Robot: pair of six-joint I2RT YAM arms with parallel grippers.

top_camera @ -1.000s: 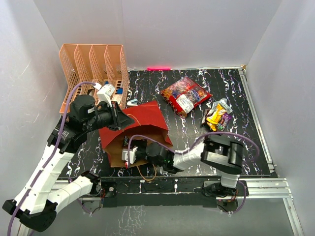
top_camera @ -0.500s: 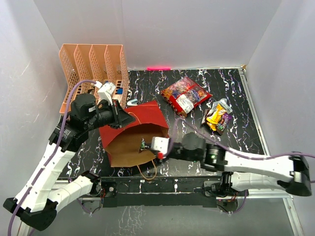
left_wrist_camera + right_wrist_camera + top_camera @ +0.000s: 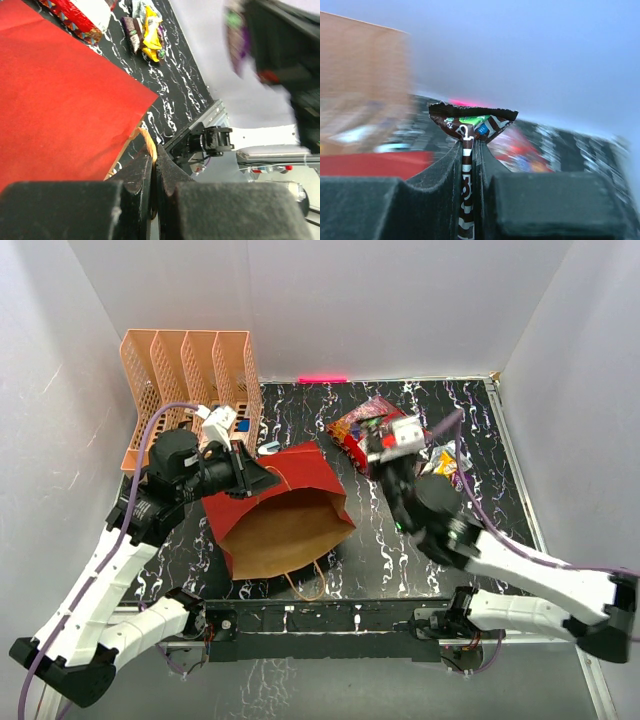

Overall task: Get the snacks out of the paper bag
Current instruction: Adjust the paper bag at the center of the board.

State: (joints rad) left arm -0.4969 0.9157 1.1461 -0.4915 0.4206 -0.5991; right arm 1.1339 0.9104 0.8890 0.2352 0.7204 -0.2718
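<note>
The paper bag [image 3: 300,480] lies on its side, red outside, its brown mouth [image 3: 285,535] facing the near edge. My left gripper [image 3: 260,478] is shut on its twisted tan handle [image 3: 148,144] at the bag's upper rim and holds the mouth open. My right gripper [image 3: 378,432] is raised over the back right, shut on a brown wrapped packet [image 3: 470,122]. The red candy bag [image 3: 350,425] lies partly hidden under it and also shows in the left wrist view [image 3: 80,12]. Small yellow and purple packets [image 3: 450,468] lie to the right, also in the left wrist view [image 3: 147,32].
A peach file rack [image 3: 190,380] stands at the back left, close behind my left gripper. A pink stick [image 3: 322,379] lies along the back wall. The bag's second handle [image 3: 305,585] loops toward the near edge. White walls close in both sides.
My right gripper has come out of the bag's mouth and swung up to the back right, carrying the brown packet. My left gripper has kept hold of the handle.
</note>
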